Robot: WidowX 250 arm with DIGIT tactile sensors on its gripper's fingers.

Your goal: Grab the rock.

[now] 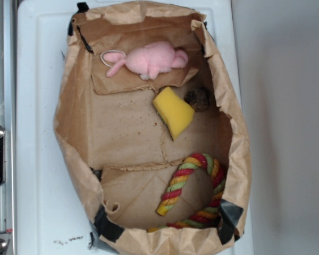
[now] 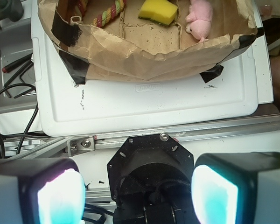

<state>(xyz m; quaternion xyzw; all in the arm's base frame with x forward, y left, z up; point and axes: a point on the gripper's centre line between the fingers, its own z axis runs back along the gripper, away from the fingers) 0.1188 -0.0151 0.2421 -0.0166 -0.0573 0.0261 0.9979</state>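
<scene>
The rock (image 1: 198,99) is sitting inside the paper bag (image 1: 74,95), touching the right of the yellow sponge wedge (image 1: 174,112) and near the bag's right wall. The gripper (image 2: 137,189) is hanging well outside the bag, jaws spread and empty. The likely risks: fingers snagging the crumpled wall, or closing on the sponge instead.

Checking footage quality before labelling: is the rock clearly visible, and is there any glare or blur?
Exterior view: the small dark brown rock sits shadowed beside the brown paper bag's wall, soft but recognisable. Wrist view: rock not visible; the gripper pads glow, blurred.
</scene>
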